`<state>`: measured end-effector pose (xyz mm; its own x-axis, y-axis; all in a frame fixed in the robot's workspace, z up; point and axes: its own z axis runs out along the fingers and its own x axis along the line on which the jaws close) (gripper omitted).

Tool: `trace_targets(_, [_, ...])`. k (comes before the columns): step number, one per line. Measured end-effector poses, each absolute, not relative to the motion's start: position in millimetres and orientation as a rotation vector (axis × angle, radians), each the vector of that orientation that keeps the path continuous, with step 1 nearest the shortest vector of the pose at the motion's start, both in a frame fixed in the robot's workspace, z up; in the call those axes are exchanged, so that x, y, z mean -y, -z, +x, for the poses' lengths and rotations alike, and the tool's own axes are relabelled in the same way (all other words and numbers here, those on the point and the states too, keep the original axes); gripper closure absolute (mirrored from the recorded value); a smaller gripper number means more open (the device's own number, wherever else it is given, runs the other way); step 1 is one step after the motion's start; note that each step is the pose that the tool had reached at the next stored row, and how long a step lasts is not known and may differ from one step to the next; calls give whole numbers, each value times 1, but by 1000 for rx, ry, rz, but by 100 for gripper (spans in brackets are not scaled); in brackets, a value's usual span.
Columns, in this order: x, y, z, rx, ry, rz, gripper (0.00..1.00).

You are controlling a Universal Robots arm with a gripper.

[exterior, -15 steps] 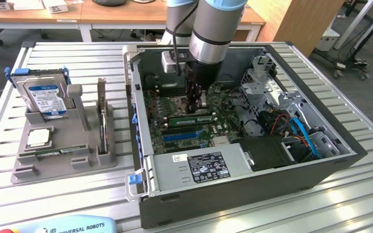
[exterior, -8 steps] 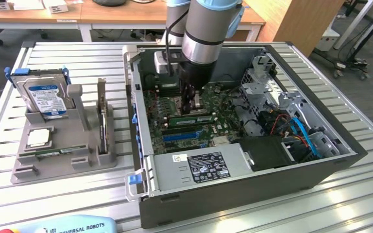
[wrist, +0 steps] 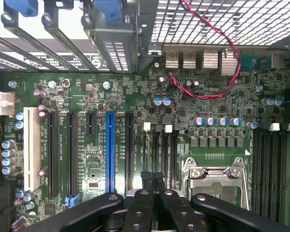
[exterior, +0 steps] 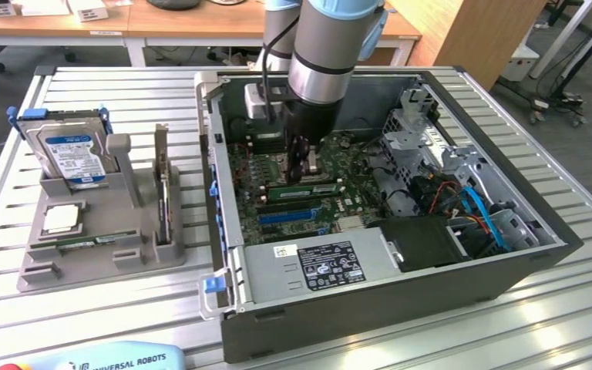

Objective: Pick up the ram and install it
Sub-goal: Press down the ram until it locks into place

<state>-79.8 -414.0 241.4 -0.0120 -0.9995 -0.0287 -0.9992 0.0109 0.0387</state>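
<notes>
- The end effector [exterior: 304,166] is down inside the open computer case [exterior: 378,304], over the motherboard [exterior: 275,173], its fingers [wrist: 147,205] pressed together.
- In the wrist view the fingertips are shut on nothing.
- A ram [exterior: 301,190] lies in the slots just beside the end effector.
- Another green stick [exterior: 80,243] rests in the grey holder [exterior: 95,266] on the desk [exterior: 90,308], at the exterior view's left, near a hard drive [exterior: 70,150].
</notes>
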Motion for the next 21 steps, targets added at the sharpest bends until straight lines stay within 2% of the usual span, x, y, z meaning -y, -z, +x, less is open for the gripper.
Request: trace_targets(21, [414,-232,-80,2229,75,2203,90])
